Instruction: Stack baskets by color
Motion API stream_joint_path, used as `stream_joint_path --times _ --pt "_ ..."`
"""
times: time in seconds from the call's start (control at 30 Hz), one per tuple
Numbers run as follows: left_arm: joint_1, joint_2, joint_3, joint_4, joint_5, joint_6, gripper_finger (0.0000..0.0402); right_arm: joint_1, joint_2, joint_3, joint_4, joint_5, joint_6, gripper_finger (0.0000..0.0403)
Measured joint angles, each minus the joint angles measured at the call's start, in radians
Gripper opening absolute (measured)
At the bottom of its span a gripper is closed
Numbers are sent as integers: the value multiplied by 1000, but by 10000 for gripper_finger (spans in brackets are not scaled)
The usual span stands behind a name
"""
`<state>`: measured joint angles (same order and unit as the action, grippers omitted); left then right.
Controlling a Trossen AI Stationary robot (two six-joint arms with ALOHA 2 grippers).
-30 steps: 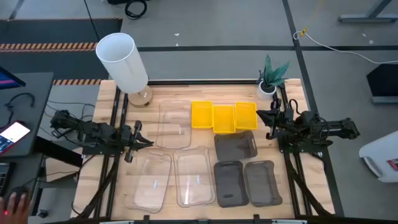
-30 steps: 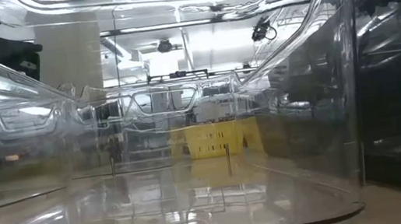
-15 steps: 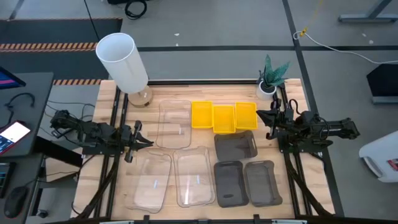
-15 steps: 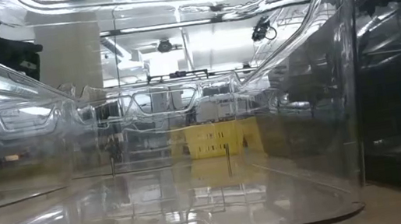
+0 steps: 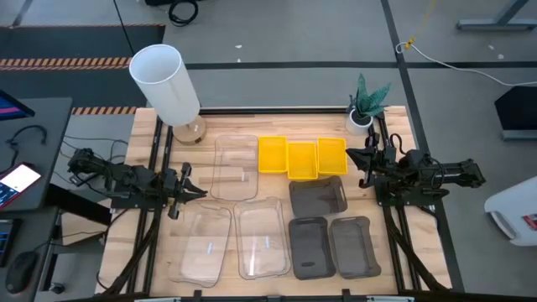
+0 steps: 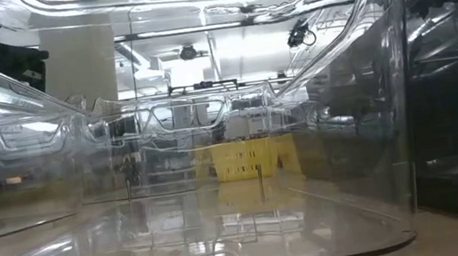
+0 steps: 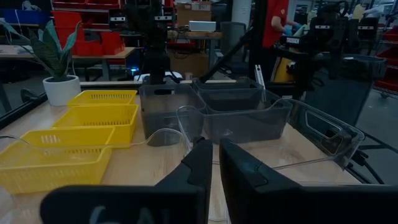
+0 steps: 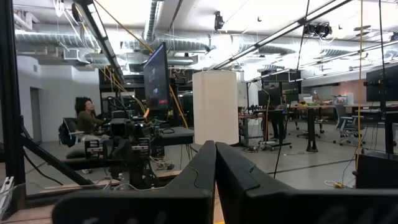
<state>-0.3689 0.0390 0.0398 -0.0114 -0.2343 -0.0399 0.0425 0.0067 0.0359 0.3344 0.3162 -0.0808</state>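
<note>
From above: nine baskets laid out singly on the wooden surface point(image 5: 134, 252), none stacked
Three clear baskets point(image 5: 263, 238) toward the left and middle: one at the back beside the yellow row, two side by side at the front
Three yellow baskets point(image 5: 302, 158) in a touching row at the back, smaller and squarer, with fine slatted walls
Three dark grey baskets point(image 5: 325, 243) on the right: one just in front of the yellow row, two side by side at the front edge
Left gripper point(image 5: 191, 192) raised at the left edge, pointing inward at the gap between the back and front clear baskets, touching none; fingers point(image 7: 199, 163) nearly together with a thin slit between, holding nothing
Right gripper point(image 5: 352, 157) at the right edge, just beside the rightmost yellow basket, under the small potted plant point(image 5: 364, 105); fingers point(image 8: 204, 163) pressed together, empty
Tall white cylinder point(image 5: 165, 84) at the back left corner
Only in the left wrist view: smoky see-through walls of the grey baskets, rounded rims and handle cut-outs of the clear ones
Only in the low view: lens right against a clear basket wall, yellow mesh seen dimly through it
Only in the right wrist view: a seated person point(image 8: 85, 122) far off in the room
</note>
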Motion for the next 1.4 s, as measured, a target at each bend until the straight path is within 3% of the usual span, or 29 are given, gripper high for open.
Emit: stream_joint_path --times 0.27,0.5,0.7,0.93,1.23,1.4 --pt "0 0 0 5 0 -9 30 0 0 0 0 0 0 16" --pt "1 0 0 48 10 -372 38 0 0 0 0 0 0 16" --pt "1 0 0 59 -10 -398 31 0 0 0 0 0 0 16" --pt "1 3 7 57 39 -617 28 0 0 0 0 0 0 16" --pt "0 171 128 -74 226 -621 16 0 0 0 0 0 0 16" --pt "-8 311 181 -167 233 -680 17 0 0 0 0 0 0 16"
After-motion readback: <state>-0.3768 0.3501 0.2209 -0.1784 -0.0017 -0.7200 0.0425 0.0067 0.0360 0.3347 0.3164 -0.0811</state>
